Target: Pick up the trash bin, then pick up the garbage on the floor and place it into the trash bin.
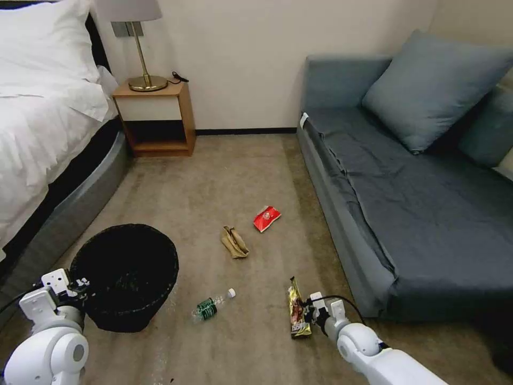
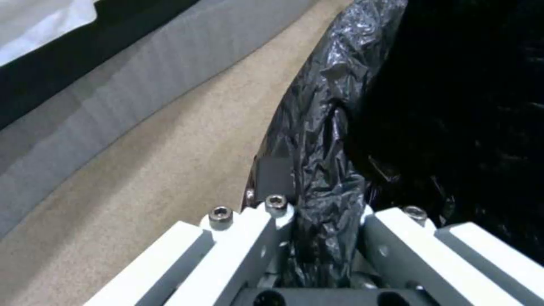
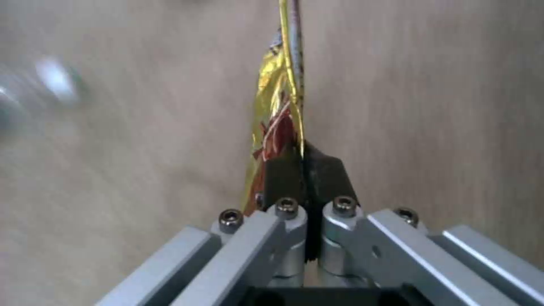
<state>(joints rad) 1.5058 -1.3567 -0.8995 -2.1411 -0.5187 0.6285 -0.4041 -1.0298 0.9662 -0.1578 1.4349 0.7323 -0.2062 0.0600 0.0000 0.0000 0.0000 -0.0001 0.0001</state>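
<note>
- Right gripper (image 3: 306, 170) is clamped shut on the gold wrapper (image 3: 278, 106); you can see the pads pinching its lower edge in the wrist view, wrapper standing edge-on between them.
- From the head view your right gripper (image 1: 309, 312) sits to the right of the bin (image 1: 125, 275), well apart from it, with the wrapper (image 1: 297, 313) at the fingertips. Can't tell from here if it's lifted clear of the carpet or just touching.
- Left gripper (image 2: 317, 221) is closed on the bin rim (image 2: 317, 127), liner bunched between the jaws. In the head view the gripper (image 1: 80, 286) is at the bin's left edge, bed side.
- Bin: gripped, so step 1 looks done or nearly. It reads as low, at or near the floor; no way to confirm it's airborne.
- Bottle (image 1: 212, 306) lies just right of the bin, between bin and wrapper, untouched.
- Paper bag (image 1: 234, 242) lies beyond the bottle, farther from the bin, untouched.
- Red packet (image 1: 266, 218) is just past the paper bag, toward the sofa (image 1: 406, 214), untouched.
- Progress, my read: bin secured, 1st of 4 litter items in hand but not yet in the bin. Nothing visible inside the bin; interior too dark to be sure.
- Left for you: carry wrapper across to the bin opening, release, then bottle, bag, packet.
</note>
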